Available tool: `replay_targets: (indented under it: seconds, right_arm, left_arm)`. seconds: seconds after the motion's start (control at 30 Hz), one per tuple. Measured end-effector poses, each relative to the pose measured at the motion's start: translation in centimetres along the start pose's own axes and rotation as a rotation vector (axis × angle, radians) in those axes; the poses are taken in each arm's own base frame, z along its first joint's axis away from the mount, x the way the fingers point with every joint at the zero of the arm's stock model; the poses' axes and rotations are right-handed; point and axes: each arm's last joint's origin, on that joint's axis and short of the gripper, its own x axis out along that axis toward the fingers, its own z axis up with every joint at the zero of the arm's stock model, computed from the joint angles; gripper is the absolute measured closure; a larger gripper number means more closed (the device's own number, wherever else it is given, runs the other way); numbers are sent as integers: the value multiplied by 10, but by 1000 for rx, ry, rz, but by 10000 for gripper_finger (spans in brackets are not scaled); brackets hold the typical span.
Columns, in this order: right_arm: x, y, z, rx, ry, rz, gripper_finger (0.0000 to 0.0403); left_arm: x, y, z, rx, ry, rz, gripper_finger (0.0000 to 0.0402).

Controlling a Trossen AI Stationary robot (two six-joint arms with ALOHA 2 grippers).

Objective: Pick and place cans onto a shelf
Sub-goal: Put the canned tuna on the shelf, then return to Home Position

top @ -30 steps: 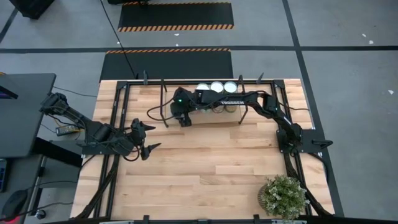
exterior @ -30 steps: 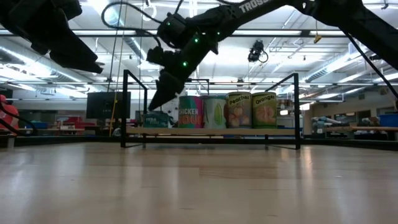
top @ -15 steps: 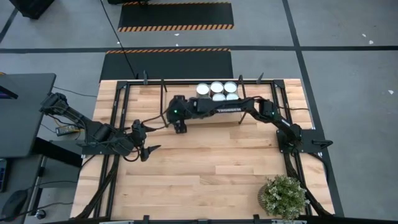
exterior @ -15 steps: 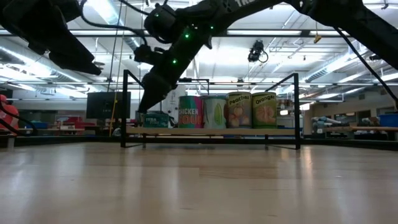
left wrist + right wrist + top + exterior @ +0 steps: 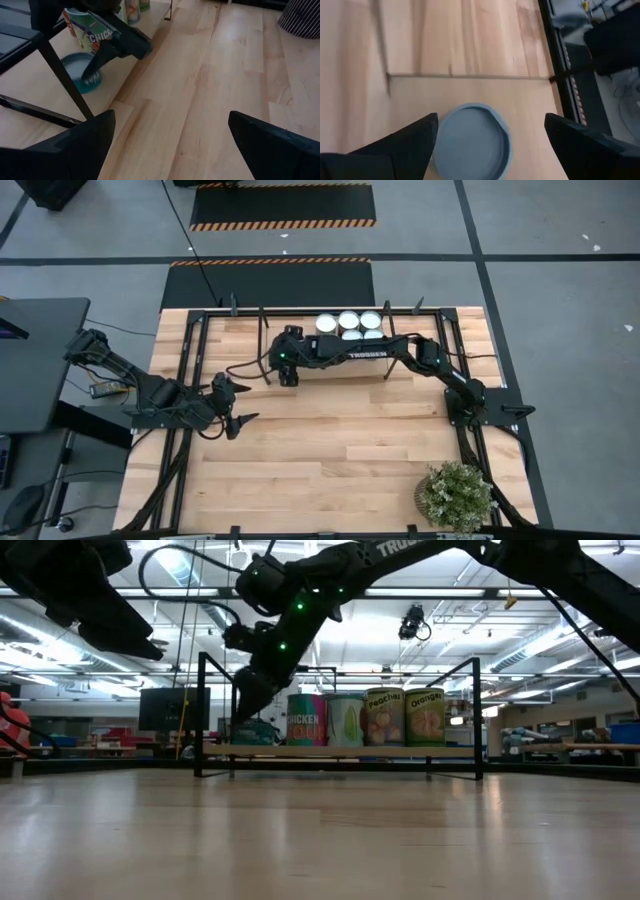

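The shelf stands at the table's far side. On it stand several tall cans, in the low view a row with labels, and to their left a low teal tin. My right gripper is open above that tin, pointing down, one finger on each side of it. It also shows in the low view and in the left wrist view. My left gripper is open and empty above the table's left part. My right gripper stands over the teal tin with one fingertip close to the tin's rim. I cannot tell whether it touches the tin. The tin rests flat on the shelf board.
A green potted plant stands at the table's near right corner. The shelf's black rod frame rises beside the teal tin. Bare tabletop lies between the shelf and the near edge.
My right gripper has swung toward the table's left and near edges, then come back a little toward the far edge over the teal tin. Its forearm has come off the row of cans. The tin and the cans have stayed in place.
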Motion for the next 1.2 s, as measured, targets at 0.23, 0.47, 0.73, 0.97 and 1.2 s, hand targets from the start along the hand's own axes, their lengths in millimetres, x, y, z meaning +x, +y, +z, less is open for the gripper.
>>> replay_targets:
  seconds: [0.23,0.47,0.73,0.97,1.2]
  right_arm:
    - [-1,-1,-9,-9,101,-59,30]
    - [-10,3,0,-52,88,-81,30]
    - [-44,1,23,-78,92,-69,30]
    - [-71,8,22,-65,219,-13,30]
    - [-76,24,10,-31,307,64,30]
  left_arm:
    - [0,0,0,3,-1,2,5]
    - [0,0,0,3,-1,3,5]
    - [0,0,-1,-12,6,4,5]
    - [-2,1,0,-70,-2,-6,5]
    - [-10,2,6,-30,-68,-33,5]
